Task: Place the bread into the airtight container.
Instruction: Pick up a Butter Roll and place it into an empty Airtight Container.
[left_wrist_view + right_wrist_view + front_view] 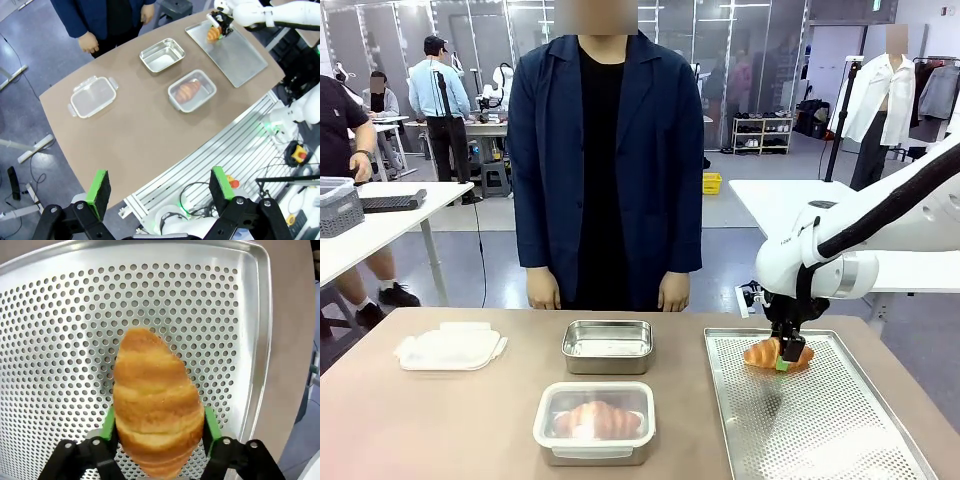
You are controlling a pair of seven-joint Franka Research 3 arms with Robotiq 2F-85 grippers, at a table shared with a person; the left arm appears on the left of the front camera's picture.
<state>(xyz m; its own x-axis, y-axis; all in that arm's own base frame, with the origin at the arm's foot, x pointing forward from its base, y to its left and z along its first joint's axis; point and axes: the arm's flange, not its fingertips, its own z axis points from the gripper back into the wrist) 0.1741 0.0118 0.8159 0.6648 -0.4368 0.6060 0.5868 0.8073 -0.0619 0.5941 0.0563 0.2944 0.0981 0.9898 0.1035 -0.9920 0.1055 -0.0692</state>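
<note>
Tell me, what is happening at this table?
The right gripper is shut on a croissant over the perforated tray. An open steel container stands empty in the middle; nearer the robot, a lidded container holds another croissant, and a spare lid lies to the left. The left gripper hangs open, high off the table. The person stands at the far side.

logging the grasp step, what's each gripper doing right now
Left gripper: open, holding nothing.
Right gripper: closed on the croissant, over the perforated tray.
</note>
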